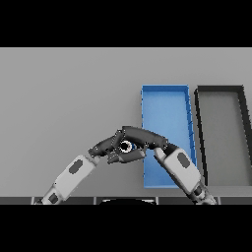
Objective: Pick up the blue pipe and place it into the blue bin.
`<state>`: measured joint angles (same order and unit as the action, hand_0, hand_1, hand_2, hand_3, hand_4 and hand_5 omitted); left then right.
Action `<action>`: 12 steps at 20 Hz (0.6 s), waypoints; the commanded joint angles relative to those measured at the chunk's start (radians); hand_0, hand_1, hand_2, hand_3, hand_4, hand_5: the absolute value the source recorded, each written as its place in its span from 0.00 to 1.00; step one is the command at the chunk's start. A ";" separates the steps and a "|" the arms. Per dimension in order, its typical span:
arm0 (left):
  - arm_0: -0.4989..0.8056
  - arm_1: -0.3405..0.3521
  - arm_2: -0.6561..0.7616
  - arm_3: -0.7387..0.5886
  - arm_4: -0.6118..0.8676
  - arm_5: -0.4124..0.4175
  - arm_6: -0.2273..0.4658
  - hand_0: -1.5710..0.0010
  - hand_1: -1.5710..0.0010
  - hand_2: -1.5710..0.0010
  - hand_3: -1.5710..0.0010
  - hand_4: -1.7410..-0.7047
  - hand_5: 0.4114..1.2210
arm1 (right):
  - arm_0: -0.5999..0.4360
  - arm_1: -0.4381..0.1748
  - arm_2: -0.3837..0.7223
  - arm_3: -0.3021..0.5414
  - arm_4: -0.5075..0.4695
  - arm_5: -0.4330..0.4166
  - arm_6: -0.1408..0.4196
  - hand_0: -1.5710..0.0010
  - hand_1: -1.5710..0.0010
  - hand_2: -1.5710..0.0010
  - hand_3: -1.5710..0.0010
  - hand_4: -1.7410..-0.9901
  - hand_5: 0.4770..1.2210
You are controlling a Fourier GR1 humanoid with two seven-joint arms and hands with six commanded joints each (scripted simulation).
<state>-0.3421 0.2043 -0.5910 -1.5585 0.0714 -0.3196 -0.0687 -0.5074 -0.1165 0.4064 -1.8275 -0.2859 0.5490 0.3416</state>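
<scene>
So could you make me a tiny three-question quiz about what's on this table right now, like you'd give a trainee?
1. True or false: the blue pipe already lies inside the blue bin.
2. Which tray stands farthest to the right: A) the blue bin, B) the black bin?
3. Fill in: the right hand and the left hand meet just ____ of the blue bin's near end.

Key
1. False: it sits between the two hands, beside the bin's left wall.
2. B.
3. Left.
</scene>
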 commanded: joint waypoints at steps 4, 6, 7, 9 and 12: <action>0.009 0.006 0.003 0.007 -0.038 0.035 0.028 0.90 0.91 0.91 0.96 0.83 0.53 | 0.002 0.014 -0.007 0.003 -0.003 0.003 -0.006 0.00 0.00 0.00 0.00 0.34 0.99; 0.004 -0.001 0.004 0.020 -0.051 0.047 0.019 0.93 0.95 0.94 0.98 0.87 0.42 | 0.013 0.009 -0.007 -0.013 -0.003 0.001 -0.015 0.00 0.00 0.00 0.00 0.34 1.00; 0.006 0.001 0.003 0.018 -0.057 0.052 0.014 0.95 0.96 0.96 0.98 0.88 0.38 | 0.005 0.006 -0.013 -0.011 0.004 -0.004 -0.014 0.00 0.00 0.00 0.00 0.34 1.00; -0.003 -0.002 0.018 0.029 -0.038 0.049 0.027 0.97 0.97 0.97 0.99 0.88 0.31 | -0.001 0.018 -0.011 -0.005 0.004 -0.014 -0.010 0.00 0.00 0.00 0.00 0.34 1.00; 0.017 -0.012 0.028 0.022 -0.006 0.061 0.115 0.98 0.99 0.99 0.99 0.85 0.25 | 0.005 0.033 -0.001 -0.014 0.019 -0.034 -0.013 0.00 0.00 0.00 0.00 0.33 1.00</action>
<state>-0.3250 0.1920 -0.5631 -1.5364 0.0653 -0.2587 0.0471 -0.5023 -0.0825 0.4055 -1.8415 -0.2684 0.5166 0.3286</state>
